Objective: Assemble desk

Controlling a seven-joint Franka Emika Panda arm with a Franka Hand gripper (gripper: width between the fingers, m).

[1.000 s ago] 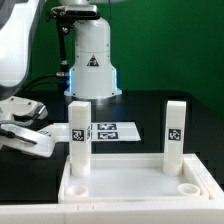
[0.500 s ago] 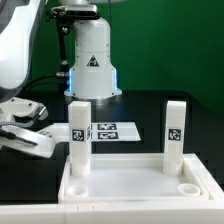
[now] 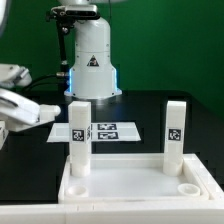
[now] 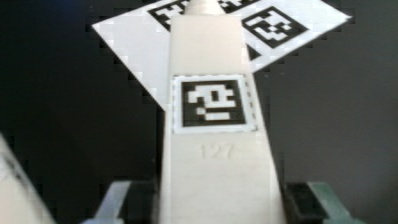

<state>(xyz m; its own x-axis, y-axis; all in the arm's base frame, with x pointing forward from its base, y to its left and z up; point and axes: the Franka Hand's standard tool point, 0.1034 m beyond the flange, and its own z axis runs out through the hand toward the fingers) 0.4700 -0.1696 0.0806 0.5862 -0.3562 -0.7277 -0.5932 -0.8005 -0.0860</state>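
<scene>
The desk's large rimmed white panel (image 3: pixel 130 185) lies at the front of the exterior view. Two white tagged legs stand upright in its back corner sockets, one on the exterior view's left (image 3: pixel 79 135) and one on its right (image 3: pixel 175 135). At the far left my gripper (image 3: pixel 12 108) holds a third white leg (image 3: pixel 40 112), lying roughly level above the black table. In the wrist view this leg (image 4: pixel 217 120), with its square tag, runs away from the gripper (image 4: pixel 217 205). A grey finger (image 4: pixel 125 203) shows on either side of it.
The marker board (image 3: pixel 110 131) lies flat behind the panel and shows past the held leg's tip (image 4: pixel 267 25) in the wrist view. The robot's white base (image 3: pixel 90 60) stands at the back. Part of another white piece (image 4: pixel 11 190) shows at the wrist view's edge.
The gripper has risen off the table at the exterior view's left, taking the white leg up with it. The panel and both standing legs have not moved.
</scene>
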